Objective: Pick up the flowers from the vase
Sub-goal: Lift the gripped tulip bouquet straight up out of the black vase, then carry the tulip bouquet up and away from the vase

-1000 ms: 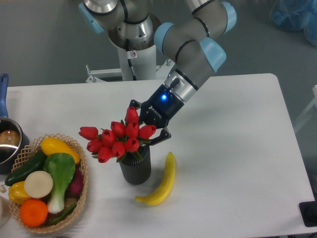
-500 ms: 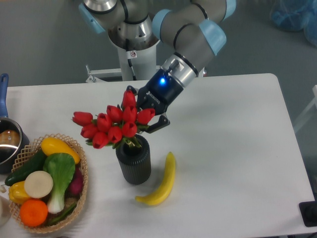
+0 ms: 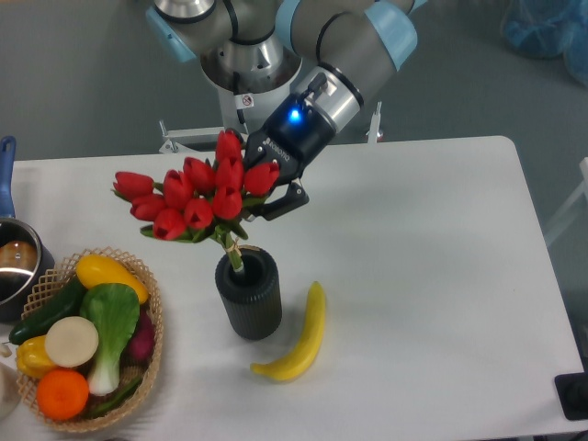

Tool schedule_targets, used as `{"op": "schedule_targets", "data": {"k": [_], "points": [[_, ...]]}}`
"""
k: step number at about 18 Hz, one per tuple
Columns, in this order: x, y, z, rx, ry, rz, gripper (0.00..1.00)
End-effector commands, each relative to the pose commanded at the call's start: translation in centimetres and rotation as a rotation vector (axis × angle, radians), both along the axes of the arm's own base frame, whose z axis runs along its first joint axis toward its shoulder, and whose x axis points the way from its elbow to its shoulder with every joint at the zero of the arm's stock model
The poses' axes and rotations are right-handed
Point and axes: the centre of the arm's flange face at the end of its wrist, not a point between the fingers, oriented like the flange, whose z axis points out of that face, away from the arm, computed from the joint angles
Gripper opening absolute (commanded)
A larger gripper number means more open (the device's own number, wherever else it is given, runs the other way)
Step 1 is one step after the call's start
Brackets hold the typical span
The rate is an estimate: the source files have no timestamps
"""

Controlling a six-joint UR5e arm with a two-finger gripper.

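Gripper (image 3: 250, 200) seemingly pinching the bunch of red tulip flowers (image 3: 188, 197) on thin green stems; stem ends point straight down into the dark ribbed cylindrical vase (image 3: 248, 300).

Small white lettering runs along the black claw body (image 3: 280, 156) beside its blue light; too small to read. A small round red-and-white sticker (image 3: 245, 100) sits on the white robot base column (image 3: 246, 115) at the far side of the bench; symbol not legible. No other text, numbers or brands readable.
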Motion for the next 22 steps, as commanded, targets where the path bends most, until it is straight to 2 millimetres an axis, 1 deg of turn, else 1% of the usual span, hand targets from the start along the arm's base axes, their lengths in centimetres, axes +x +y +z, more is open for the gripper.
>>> {"op": "schedule_targets", "data": {"k": [3, 5, 7, 9, 12, 14, 19, 20, 22], "points": [[-0.7, -0.3, 0.9, 0.011, 0.015, 0.011, 0.39], [-1.6, -1.0, 1.1, 0.013, 0.016, 0.032, 0.39], [-1.7, -1.2, 1.2, 0.014, 0.019, 0.036, 0.39], [-1.9, -1.5, 1.9, 0.020, 0.018, 0.045, 0.39], [-1.7, -1.5, 3.7, 0.030, 0.002, 0.052, 0.38], [-1.5, -1.8, 4.5, 0.035, 0.004, 0.058, 0.38], [-1.2, -2.2, 5.3, 0.049, 0.000, 0.059, 0.38], [-2.0, -2.7, 5.3, 0.049, 0.001, 0.076, 0.38], [-4.0, -4.5, 5.2, 0.049, -0.017, 0.127, 0.38]]}}
